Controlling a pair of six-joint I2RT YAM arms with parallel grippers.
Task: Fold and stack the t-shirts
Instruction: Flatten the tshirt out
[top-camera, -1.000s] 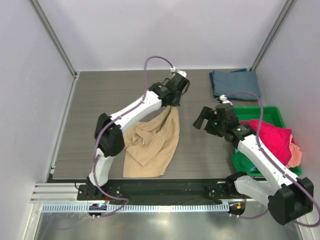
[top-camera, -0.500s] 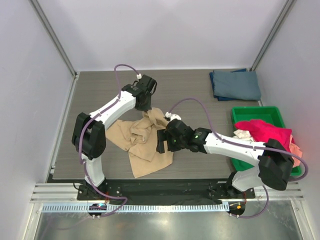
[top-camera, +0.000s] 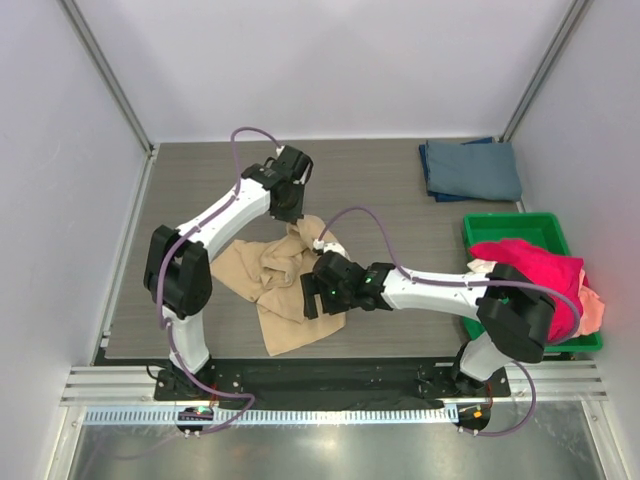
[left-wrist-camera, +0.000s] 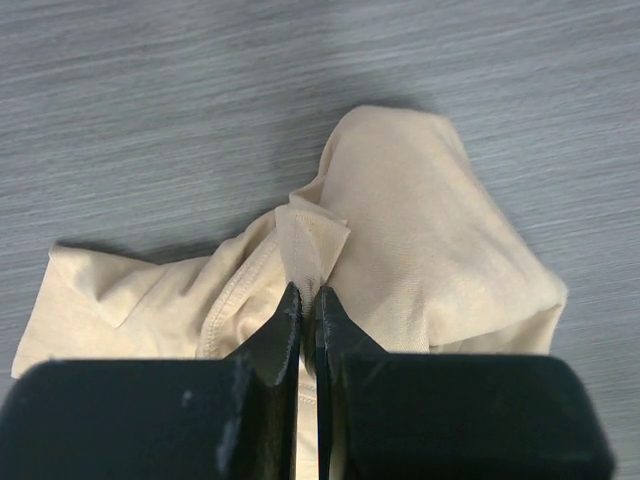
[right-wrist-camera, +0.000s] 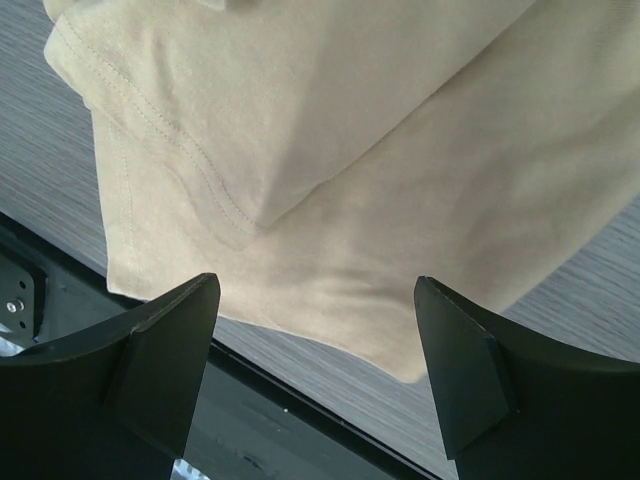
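A crumpled tan t-shirt (top-camera: 268, 278) lies in the middle of the table. My left gripper (top-camera: 291, 214) is shut on a bunched fold at the shirt's far edge, and the left wrist view shows its jaws (left-wrist-camera: 308, 300) pinching that tan cloth (left-wrist-camera: 400, 210). My right gripper (top-camera: 311, 298) hovers open over the shirt's near right part. In the right wrist view its fingers (right-wrist-camera: 170, 340) straddle the tan hem (right-wrist-camera: 330, 290) with nothing between them. A folded slate blue-grey t-shirt (top-camera: 470, 168) lies at the back right. A magenta t-shirt (top-camera: 535, 270) is heaped in the bin.
A green plastic bin (top-camera: 512, 221) stands at the right edge and also holds peach cloth (top-camera: 593, 310). The black base rail (top-camera: 330, 372) runs along the table's near edge, close under the tan shirt's front hem. White walls enclose the table.
My left gripper has dragged the tan shirt's fold from the back centre toward the left. My right arm has swung from beside the bin to over the tan shirt, jaws narrowing slightly.
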